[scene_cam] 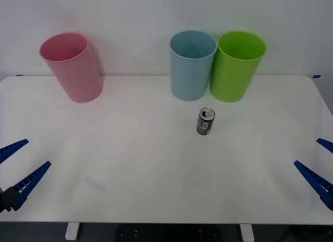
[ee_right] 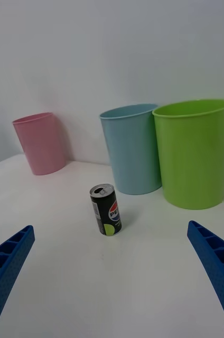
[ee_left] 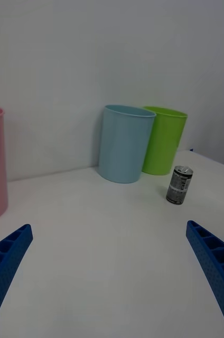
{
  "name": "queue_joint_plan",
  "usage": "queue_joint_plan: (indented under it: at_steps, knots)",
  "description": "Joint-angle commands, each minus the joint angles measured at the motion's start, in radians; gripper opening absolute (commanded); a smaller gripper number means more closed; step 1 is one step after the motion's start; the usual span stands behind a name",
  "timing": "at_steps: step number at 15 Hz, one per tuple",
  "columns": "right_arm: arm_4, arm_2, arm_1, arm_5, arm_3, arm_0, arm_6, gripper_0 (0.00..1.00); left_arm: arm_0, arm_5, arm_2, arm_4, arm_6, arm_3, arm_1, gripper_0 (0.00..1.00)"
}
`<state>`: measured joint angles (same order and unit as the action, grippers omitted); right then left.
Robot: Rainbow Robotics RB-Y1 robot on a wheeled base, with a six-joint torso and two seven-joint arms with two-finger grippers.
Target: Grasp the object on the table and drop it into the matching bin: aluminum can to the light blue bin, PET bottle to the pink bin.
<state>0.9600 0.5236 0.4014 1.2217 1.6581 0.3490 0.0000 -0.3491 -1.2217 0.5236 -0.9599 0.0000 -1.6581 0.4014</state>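
Observation:
The aluminum can [scene_cam: 206,122], small and dark with a silver top, stands upright on the white table [scene_cam: 130,153] just in front of the light blue bin [scene_cam: 192,67]. The pink bin [scene_cam: 73,67] stands far off at the back left. My left gripper [scene_cam: 38,152] is open at the table's near left edge. My right gripper [scene_cam: 307,151] is open at the near right edge. Both are far from the can and hold nothing. From the right wrist, the can [ee_right: 106,210] stands ahead between the spread blue fingers [ee_right: 6,259], before the light blue bin [ee_right: 132,150]. From the left wrist, the can [ee_left: 179,185] is farther away.
A lime green bin [scene_cam: 238,67] of the same size touches the light blue bin on its right. All three bins line the table's back edge against a white wall. Bare tabletop lies between the grippers and the can.

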Motion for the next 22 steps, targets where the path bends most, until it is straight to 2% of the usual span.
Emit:
queue_joint_plan:
  at_steps: [1,8,10,15,22]
  knots:
    - [0.000,0.000,0.000,0.000,0.000,0.000,0.000,1.00,0.000,0.000,0.000,0.000,0.000,0.000,0.000,1.00]
    - [-0.006,-0.017,0.036,-0.016,0.009,0.036,0.006,1.00,0.000,0.000,0.000,0.000,0.000,0.000,0.000,1.00]
    - [-0.006,-0.051,0.034,-0.036,0.009,0.034,0.015,1.00,0.000,0.000,0.000,0.000,0.000,0.000,0.000,1.00]
    - [-0.013,-0.159,0.034,-0.165,0.008,0.034,0.074,1.00,0.000,0.000,0.000,0.000,0.000,0.000,0.000,1.00]
    - [-0.084,-0.335,0.034,-0.396,0.008,0.024,0.302,1.00,0.000,0.000,0.000,0.000,0.000,0.000,0.000,1.00]
